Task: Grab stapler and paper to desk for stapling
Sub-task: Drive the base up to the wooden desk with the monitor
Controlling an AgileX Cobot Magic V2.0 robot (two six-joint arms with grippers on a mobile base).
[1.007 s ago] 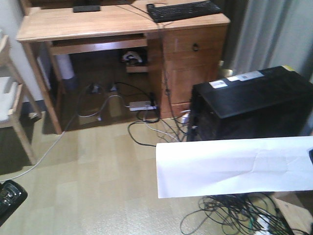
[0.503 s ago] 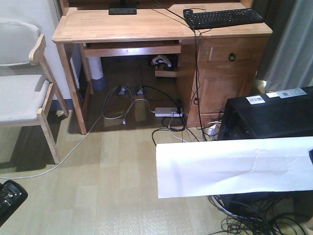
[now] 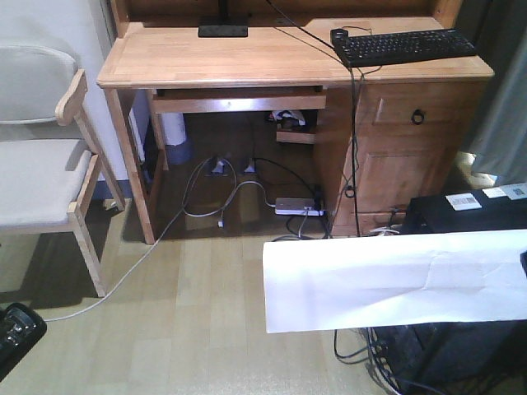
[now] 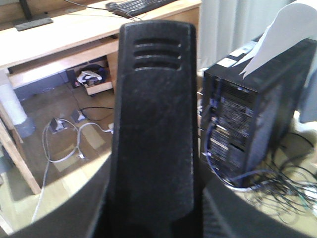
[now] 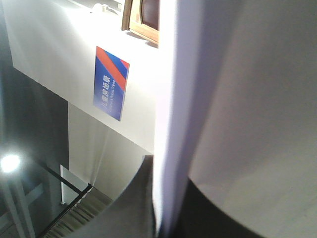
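The white paper [image 3: 395, 280] hangs flat across the lower right of the front view, with my right gripper [image 3: 524, 265] shut on its right edge. The right wrist view shows that sheet [image 5: 247, 99] edge-on, pinched between the jaws of the right gripper [image 5: 166, 208]. The black stapler [image 4: 153, 114] fills the middle of the left wrist view, clamped lengthwise in my left gripper [image 4: 153, 203]. That gripper [image 3: 16, 337] sits at the front view's lower left corner. The light-wood desk [image 3: 272, 58] stands ahead, beyond a strip of floor.
A black keyboard [image 3: 403, 45] and a dark monitor foot [image 3: 222, 30] sit on the desk. A pale chair [image 3: 41, 173] stands at the left. A black computer tower [image 3: 469, 214] is behind the paper at right. Cables [image 3: 222, 193] trail under the desk.
The desk has slid rightward and lower in the front view and looks nearer; the chair has come further into view and the tower has shifted right. Paper and both grippers hold their places.
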